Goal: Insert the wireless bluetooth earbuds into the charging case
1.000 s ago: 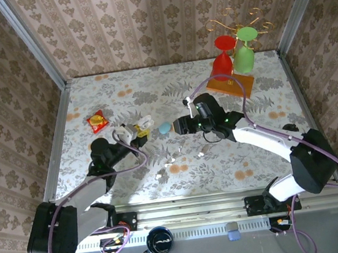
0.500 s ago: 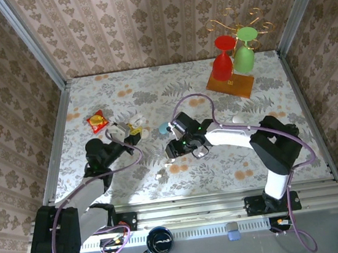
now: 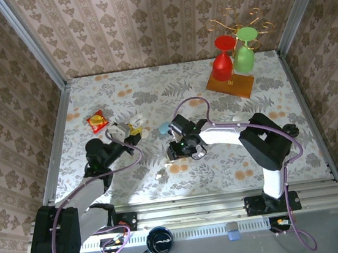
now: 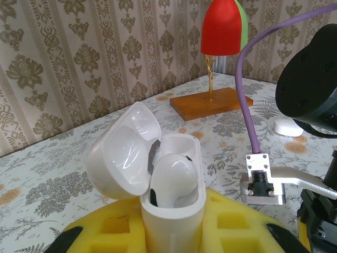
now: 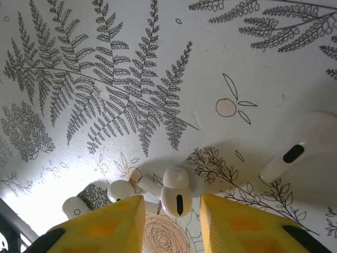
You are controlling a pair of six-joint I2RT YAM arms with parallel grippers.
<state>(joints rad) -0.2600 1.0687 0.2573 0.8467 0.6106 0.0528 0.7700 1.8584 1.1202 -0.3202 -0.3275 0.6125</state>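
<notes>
Fern-printed surface [image 3: 126, 82], damask-papered walls [image 3: 144, 24]. At nine o'clock, left claw [image 4: 174, 234] pinches glossy white oval charging case [image 4: 171, 205], lid up, seemingly one earbud [image 4: 176, 171] inside. Right claw [image 5: 171, 211] spread astride tiny white plastic earbuds [image 5: 175, 196], seven o'clock.

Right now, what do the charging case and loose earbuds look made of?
The charging case looks like hard glossy white plastic: sharp highlights on its open lid. The earbuds look like the same smooth white plastic, with dark slots.
</notes>
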